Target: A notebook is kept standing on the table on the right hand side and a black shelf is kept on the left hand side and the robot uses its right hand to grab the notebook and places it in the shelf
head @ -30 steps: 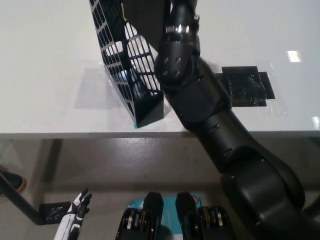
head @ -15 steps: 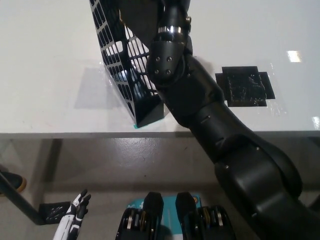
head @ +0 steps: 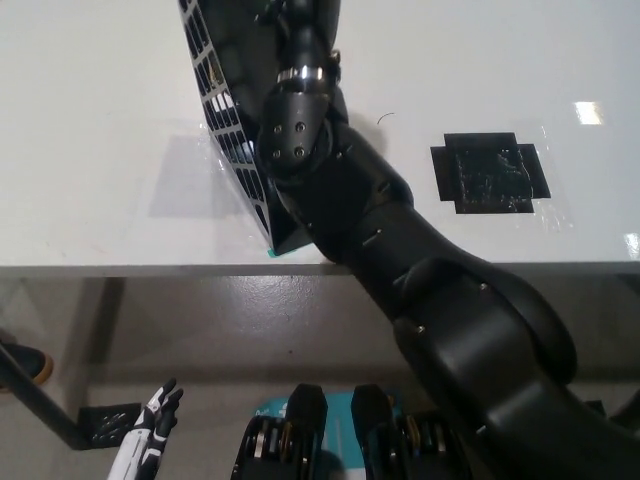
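**Black arm reaches over the shelf**

The right arm [head: 340, 200] stretches across the black shelf [head: 225, 130] on the white table [head: 90, 130]; its hand and the notebook are hidden, so its grasp cannot be told. A notebook is probably light, stiff, best pinched along its edges. The left hand [head: 150, 425] hangs below the table, fingers apart. Black tape [head: 490, 172] marks the right side.

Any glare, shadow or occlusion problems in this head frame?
Head view: sharp overall; small glare patches on the table at the right edge; the black shelf casts a soft shadow leftward; the right arm hides the shelf's interior and the right hand; the left hand hangs low, lower left.
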Controlling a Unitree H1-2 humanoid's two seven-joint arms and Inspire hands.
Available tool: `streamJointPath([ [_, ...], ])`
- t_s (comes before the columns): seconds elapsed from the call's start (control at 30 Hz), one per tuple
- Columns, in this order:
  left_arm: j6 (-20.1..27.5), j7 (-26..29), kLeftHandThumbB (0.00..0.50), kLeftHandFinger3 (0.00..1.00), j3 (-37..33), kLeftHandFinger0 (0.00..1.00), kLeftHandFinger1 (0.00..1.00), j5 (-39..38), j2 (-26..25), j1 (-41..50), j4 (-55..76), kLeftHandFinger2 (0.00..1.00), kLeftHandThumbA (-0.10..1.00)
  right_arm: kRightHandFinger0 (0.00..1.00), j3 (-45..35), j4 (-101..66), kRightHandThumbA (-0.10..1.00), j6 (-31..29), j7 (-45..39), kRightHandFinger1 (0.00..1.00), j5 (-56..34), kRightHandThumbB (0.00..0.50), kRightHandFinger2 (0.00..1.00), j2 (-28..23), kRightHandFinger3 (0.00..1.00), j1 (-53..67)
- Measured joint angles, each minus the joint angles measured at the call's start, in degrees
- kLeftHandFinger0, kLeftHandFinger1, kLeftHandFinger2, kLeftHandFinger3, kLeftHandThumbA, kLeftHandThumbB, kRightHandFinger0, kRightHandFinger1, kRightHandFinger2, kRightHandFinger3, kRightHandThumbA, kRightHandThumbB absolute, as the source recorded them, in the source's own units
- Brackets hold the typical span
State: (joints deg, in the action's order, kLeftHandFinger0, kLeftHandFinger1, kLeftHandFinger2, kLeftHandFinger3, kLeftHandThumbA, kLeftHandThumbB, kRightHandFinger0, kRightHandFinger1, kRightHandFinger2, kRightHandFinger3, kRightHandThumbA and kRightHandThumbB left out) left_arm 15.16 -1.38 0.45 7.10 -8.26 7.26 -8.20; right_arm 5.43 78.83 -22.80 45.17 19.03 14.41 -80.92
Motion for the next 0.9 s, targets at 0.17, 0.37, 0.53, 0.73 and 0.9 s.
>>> streamJointPath([
  [0.17, -0.02, -0.03, 0.177, 1.0, 0.01, 1.0, 1.0, -0.03, 0.0, -0.05, 0.0, 1.0, 1.0, 1.0, -0.32, 1.38, 1.0, 0.9, -5.85, 1.0, -1.43, 0.331, 1.0, -0.06, 1.0, 0.6],
  [0.37, -0.01, -0.04, 0.184, 1.0, 0.06, 1.0, 1.0, -0.2, -0.02, -0.34, 0.0, 1.0, 1.0, 1.0, -0.23, 1.52, 1.0, 1.47, -11.5, 1.0, -2.81, 0.347, 1.0, -0.32, 1.0, 0.63],
  [0.53, 0.03, -0.04, 0.195, 1.0, 0.03, 1.0, 1.0, -0.34, -0.06, -0.39, -0.06, 1.0, 1.0, 1.0, 0.32, 1.48, 1.0, 1.53, -13.81, 1.0, -3.18, 0.329, 1.0, -0.75, 1.0, 0.63],
  [0.73, 0.03, -0.03, 0.18, 1.0, 0.03, 1.0, 1.0, -0.33, -0.05, -0.38, -0.06, 1.0, 1.0, 1.0, 1.17, -0.05, 1.0, 1.34, -15.26, 1.0, -3.21, 0.313, 1.0, -1.87, 1.0, 0.61],
  [0.9, -0.03, -0.03, 0.176, 1.0, 0.03, 1.0, 1.0, -0.26, -0.05, -0.37, -0.05, 1.0, 1.0, 1.0, 1.38, -9.62, 1.0, 1.05, -16.34, 1.0, -3.05, 0.303, 1.0, -5.12, 1.0, 0.82],
])
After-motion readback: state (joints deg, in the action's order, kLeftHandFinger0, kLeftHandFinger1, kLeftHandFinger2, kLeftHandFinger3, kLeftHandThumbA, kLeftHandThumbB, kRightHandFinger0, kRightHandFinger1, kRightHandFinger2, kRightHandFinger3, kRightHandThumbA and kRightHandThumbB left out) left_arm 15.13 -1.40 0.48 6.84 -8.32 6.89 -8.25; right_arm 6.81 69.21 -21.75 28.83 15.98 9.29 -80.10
